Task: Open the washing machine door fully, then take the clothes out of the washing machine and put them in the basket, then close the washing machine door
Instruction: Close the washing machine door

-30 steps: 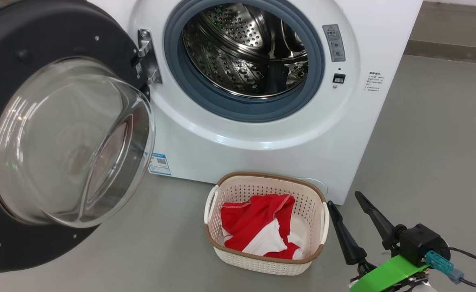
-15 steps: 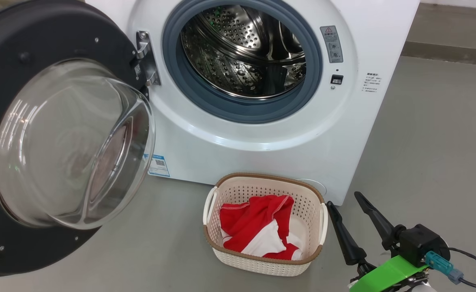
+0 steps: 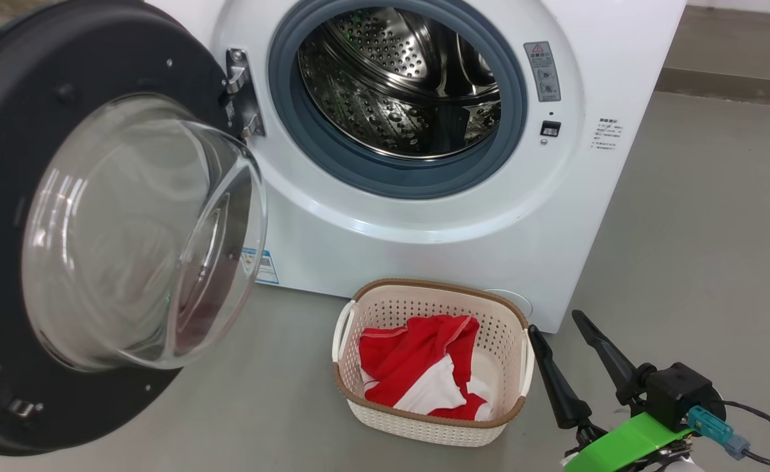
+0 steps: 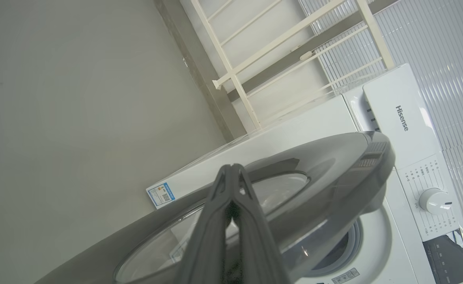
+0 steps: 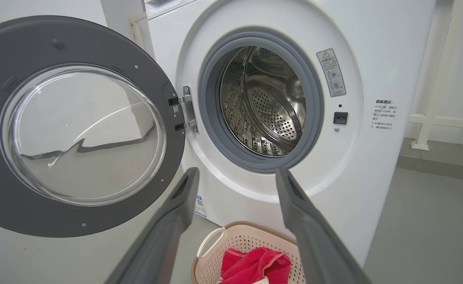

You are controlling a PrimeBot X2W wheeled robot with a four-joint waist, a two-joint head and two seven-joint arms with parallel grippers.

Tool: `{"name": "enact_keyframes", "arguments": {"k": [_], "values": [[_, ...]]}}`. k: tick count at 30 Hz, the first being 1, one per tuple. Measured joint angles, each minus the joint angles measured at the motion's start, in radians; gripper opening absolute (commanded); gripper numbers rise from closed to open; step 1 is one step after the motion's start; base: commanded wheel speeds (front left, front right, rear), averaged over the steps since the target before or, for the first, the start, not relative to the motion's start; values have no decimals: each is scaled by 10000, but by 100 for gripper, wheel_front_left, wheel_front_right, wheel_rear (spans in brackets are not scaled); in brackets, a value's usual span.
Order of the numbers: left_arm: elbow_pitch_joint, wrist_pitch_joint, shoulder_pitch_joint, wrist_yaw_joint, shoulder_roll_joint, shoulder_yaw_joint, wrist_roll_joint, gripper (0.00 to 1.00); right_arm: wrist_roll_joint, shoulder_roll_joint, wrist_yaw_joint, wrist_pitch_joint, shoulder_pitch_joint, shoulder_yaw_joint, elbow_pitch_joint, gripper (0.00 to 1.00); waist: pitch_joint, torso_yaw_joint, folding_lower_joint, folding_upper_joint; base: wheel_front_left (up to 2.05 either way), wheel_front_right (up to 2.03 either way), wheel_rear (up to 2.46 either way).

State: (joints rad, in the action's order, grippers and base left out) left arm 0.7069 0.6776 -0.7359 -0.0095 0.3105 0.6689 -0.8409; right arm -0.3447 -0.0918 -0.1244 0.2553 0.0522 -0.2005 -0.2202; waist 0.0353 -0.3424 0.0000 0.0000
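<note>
Before the big white front-loading washing machine (image 3: 424, 249), near its lower right corner, the right gripper (image 3: 555, 322) hangs with its two long dark fingers spread wide and empty. Left of the machine's opening, the round door with a glossy black rim and bulging clear glass bowl (image 3: 129, 229) stands swung out. By the door's outer face the left gripper (image 4: 231, 169) is clenched on nothing; contact is unclear. Soft red-and-white clothes (image 3: 418, 367) lie crumpled in the cream perforated plastic basket (image 3: 424, 286) just before the machine, below its perforated steel drum (image 3: 398, 85).
</note>
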Motion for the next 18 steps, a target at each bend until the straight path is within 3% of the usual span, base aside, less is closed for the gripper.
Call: {"name": "enact_keyframes", "arguments": {"k": [9,18], "values": [[-1170,180,641,33,-1060,100,-520,0,-75,12,0,0,-16,6,-4,100,10,-69,0,0,0,0,0],[-2976,740,1194,370,-2167,130,-1139,0,-90,29,0,0,-31,25,-69,100,-32,-129,0,0,0,0,0]]}}
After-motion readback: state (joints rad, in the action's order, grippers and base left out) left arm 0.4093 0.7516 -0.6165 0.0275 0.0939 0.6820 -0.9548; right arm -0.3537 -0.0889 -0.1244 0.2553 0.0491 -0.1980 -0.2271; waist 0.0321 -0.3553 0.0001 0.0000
